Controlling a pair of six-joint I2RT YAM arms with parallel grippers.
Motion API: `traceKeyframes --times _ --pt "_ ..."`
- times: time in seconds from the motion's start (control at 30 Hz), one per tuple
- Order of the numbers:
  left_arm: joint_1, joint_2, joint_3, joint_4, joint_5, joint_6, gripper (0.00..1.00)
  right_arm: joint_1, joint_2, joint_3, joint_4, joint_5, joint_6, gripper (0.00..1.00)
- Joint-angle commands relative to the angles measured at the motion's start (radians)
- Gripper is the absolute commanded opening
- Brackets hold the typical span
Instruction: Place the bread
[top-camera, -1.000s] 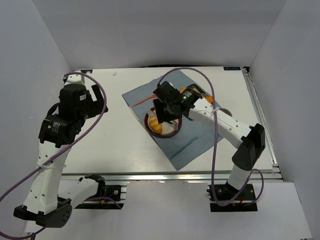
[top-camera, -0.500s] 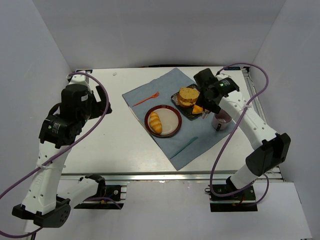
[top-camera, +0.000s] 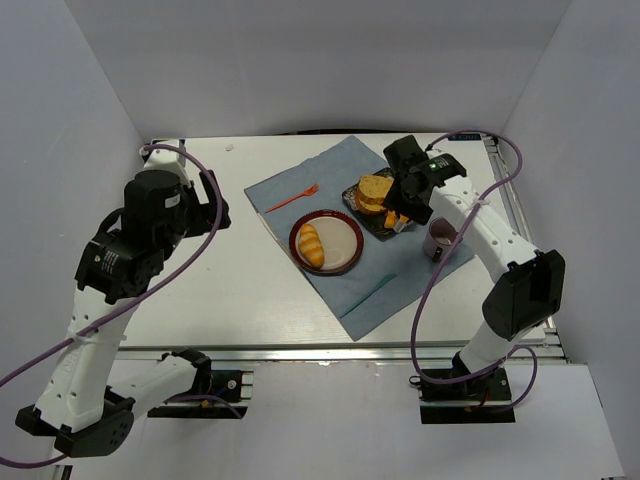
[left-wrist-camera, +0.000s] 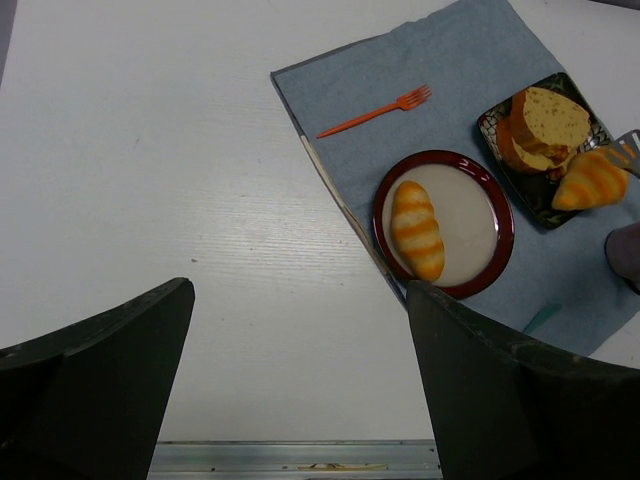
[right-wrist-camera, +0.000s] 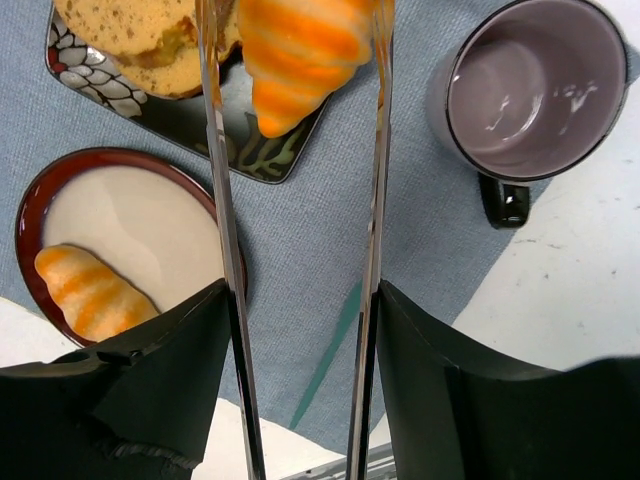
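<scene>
The pale golden roll (top-camera: 312, 243) lies on the red-rimmed plate (top-camera: 342, 236); it also shows in the left wrist view (left-wrist-camera: 417, 230) and the right wrist view (right-wrist-camera: 90, 290). My right gripper (top-camera: 403, 207) (right-wrist-camera: 300, 300) holds metal tongs (right-wrist-camera: 378, 150). The tong arms stand on either side of the darker orange-brown roll (right-wrist-camera: 300, 50) (top-camera: 397, 218) at the near edge of the dark tray (right-wrist-camera: 200, 120). I cannot tell whether the roll is lifted. My left gripper (left-wrist-camera: 300, 390) (top-camera: 205, 195) is open and empty, high over the left of the table.
A round stacked bun (top-camera: 375, 192) sits on the dark tray. A purple mug (top-camera: 441, 240) stands right of it. An orange fork (top-camera: 292, 199) and a teal utensil (top-camera: 372, 291) lie on the blue cloth (top-camera: 300, 180).
My right arm has swung from over the red-rimmed plate to the dark tray on the right, leaving the pale roll on the plate. The tongs now straddle the darker roll. The left arm barely moved.
</scene>
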Motion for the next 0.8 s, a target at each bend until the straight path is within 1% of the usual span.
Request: traceKeyframes --times 0.0,0.27,0.5,0.6,0.63,0.73,0.77 --pt "-0.011 -0.019 0.039 0.002 -0.045 0.017 0.98 -0.011 -0.014 -0.033 0.056 -0.022 0.024 0.63" --pt "-0.013 -0.018 0.036 -0.001 -0.059 0.017 0.98 -0.030 0.005 -0.088 0.096 -0.054 0.013 0.64" --pt "-0.014 -0.013 0.028 0.000 -0.066 0.017 0.98 -0.033 0.022 -0.117 0.114 -0.075 0.009 0.62" --pt "-0.014 -0.011 0.028 0.000 -0.069 0.019 0.98 -0.034 0.022 -0.130 0.122 -0.084 0.007 0.56" --pt "-0.013 -0.011 0.028 0.000 -0.071 0.019 0.98 -0.036 0.020 -0.130 0.123 -0.086 0.007 0.50" --pt "-0.013 -0.010 0.027 -0.001 -0.074 0.019 0.98 -0.037 0.017 -0.117 0.111 -0.086 0.007 0.42" --pt "-0.013 -0.008 0.027 -0.001 -0.076 0.019 0.98 -0.037 0.015 -0.108 0.091 -0.084 0.006 0.37"
